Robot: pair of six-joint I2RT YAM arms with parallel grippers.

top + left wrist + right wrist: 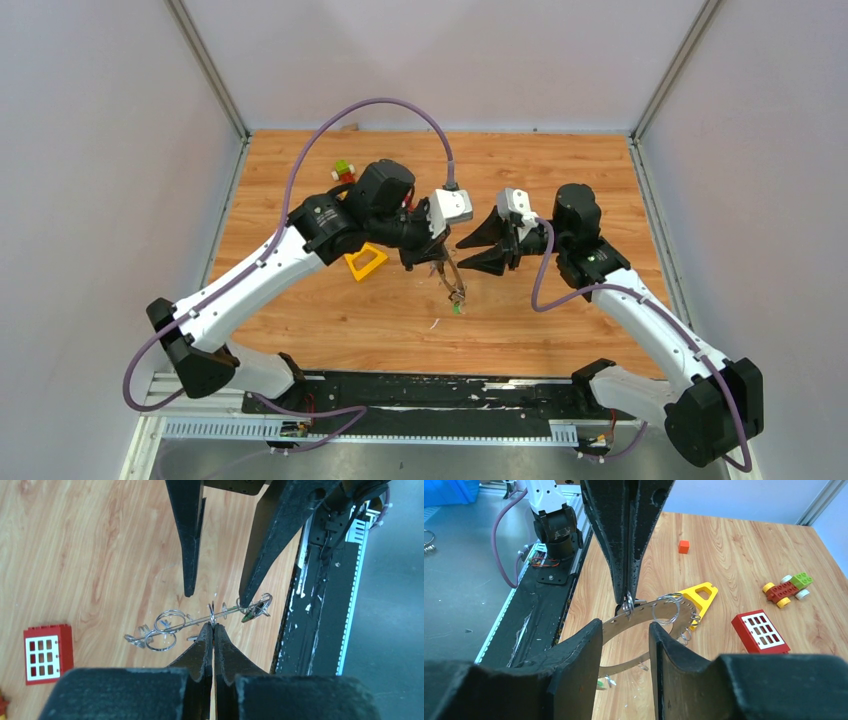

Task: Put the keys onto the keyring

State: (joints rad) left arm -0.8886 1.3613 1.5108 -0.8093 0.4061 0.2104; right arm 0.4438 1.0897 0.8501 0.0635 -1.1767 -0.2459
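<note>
While my left gripper [213, 629] is clamped tight on the keyring [644, 612], holding it tilted above the table [734, 540], my right gripper [625, 630] is partly open astride it; a green key [248, 616] sits at its lower end.

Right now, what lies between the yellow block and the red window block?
Only bare tabletop separates the yellow block from the red window block, per the right wrist view.

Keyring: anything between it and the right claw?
Nothing visible. The left claw is shut on a small wire ring at the rim of the keyring. The open right claw faces the keyring directly, with no object in the gap. The other small wire rings hang on the keyring itself, off to one side.
</note>
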